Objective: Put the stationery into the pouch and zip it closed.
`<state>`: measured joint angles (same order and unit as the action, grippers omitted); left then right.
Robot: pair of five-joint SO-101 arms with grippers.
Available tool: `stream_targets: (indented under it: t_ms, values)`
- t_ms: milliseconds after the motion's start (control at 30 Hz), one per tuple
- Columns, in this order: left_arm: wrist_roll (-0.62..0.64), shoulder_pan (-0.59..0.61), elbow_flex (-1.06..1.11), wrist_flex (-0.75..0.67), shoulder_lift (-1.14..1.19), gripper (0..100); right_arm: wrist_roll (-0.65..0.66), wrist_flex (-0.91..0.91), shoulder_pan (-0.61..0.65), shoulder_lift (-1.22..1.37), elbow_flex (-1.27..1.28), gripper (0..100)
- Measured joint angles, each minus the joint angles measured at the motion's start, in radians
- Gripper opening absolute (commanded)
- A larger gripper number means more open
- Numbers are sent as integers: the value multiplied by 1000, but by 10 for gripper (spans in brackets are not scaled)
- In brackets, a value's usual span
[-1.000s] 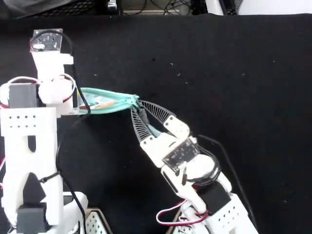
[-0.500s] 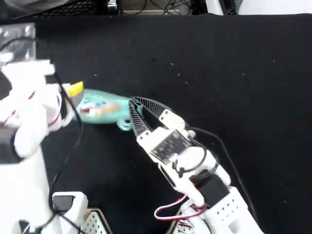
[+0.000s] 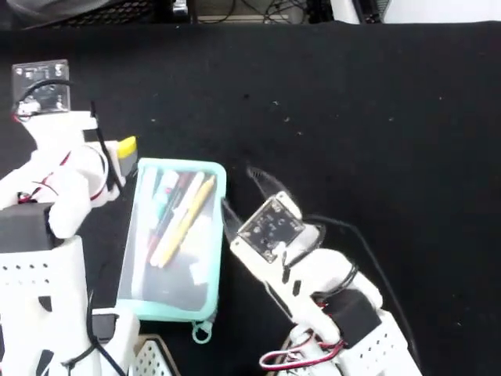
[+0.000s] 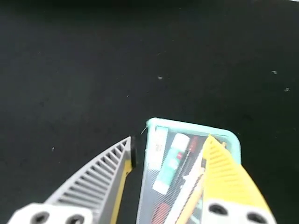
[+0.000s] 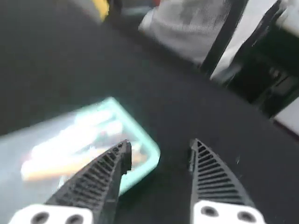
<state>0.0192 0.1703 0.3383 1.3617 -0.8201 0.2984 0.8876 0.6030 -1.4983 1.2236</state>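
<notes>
The teal-edged pouch (image 3: 174, 294) lies flat on the black table, with pens and other stationery (image 3: 182, 222) visible through its clear face. Its zip pull ring (image 3: 202, 334) sticks out at the near end. My left gripper (image 3: 114, 153) is open over the pouch's far left corner; in the left wrist view its grey and yellow fingers (image 4: 226, 173) straddle the pouch's far end (image 4: 192, 128). My right gripper (image 3: 244, 196) is open just right of the pouch's far right corner and holds nothing. In the right wrist view the pouch (image 5: 79, 135) lies beyond the right gripper (image 5: 160, 144), on the side of one black finger.
Black cloth covers the table (image 3: 376, 125), with wide free room across the far and right parts. The left arm's white body (image 3: 39, 258) stands close along the pouch's left side. Dark equipment and cables (image 3: 235, 9) line the far edge.
The pouch was held up edge-on between both grippers; now it lies flat on the table. Both grippers have let go, and the right one has drawn back to the right.
</notes>
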Motion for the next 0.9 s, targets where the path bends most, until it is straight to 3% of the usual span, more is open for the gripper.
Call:
stream_targets:
  t_ms: [367,567,700,900]
  values:
    - [-40,11,-11,17,150,250,204,63,14,141,187,159]
    - [-43,63,-72,17,296,249,210,104,201,258,195,159]
    - [-43,94,-80,17,322,248,215,92,245,319,196,162]
    - [-43,101,-81,17,324,247,147,-117,258,453,196,162]
